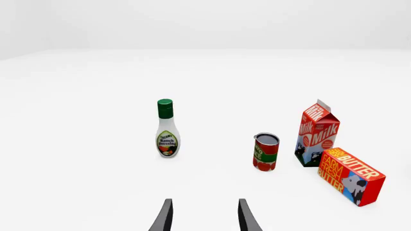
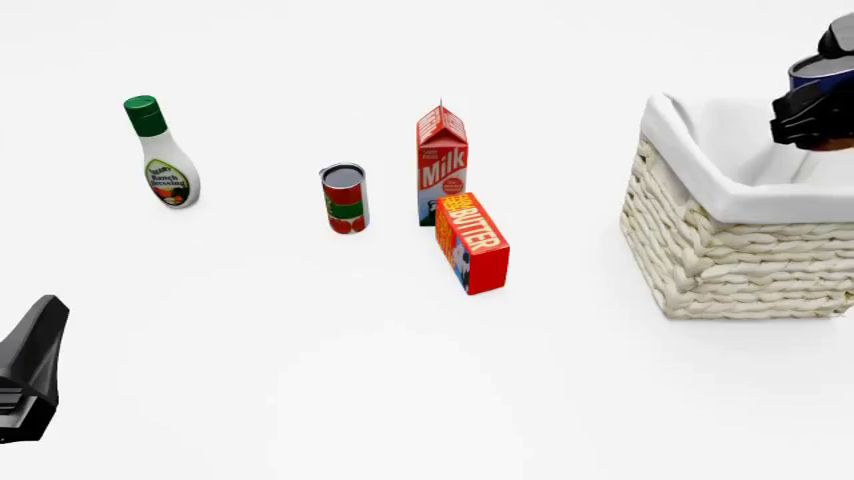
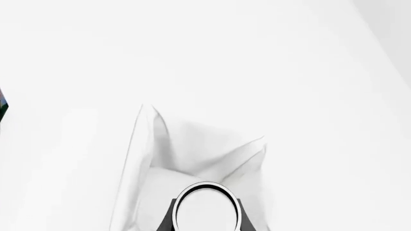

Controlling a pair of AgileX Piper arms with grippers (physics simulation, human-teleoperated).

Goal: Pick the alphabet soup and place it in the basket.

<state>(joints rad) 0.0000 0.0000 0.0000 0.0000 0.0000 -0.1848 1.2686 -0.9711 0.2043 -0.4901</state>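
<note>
Simulated test scene: blank white table (image 2: 400, 400), featureless backdrop, scattered groceries.

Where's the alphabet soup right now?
In the front view the alphabet soup is at the far right edge, held in the right hand above the basket, well away from the other groceries.

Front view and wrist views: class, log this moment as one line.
right gripper: shut on alphabet soup | position: above basket | left gripper: open, idle | soup: not released

On the white table (image 1: 77, 144) stand a ranch dressing bottle (image 1: 167, 129), a red-and-green can (image 1: 265, 152), a milk carton (image 1: 316, 133) and a butter box (image 1: 351, 175). Two dark fingers (image 1: 164, 217) sit apart at bottom centre.
</note>
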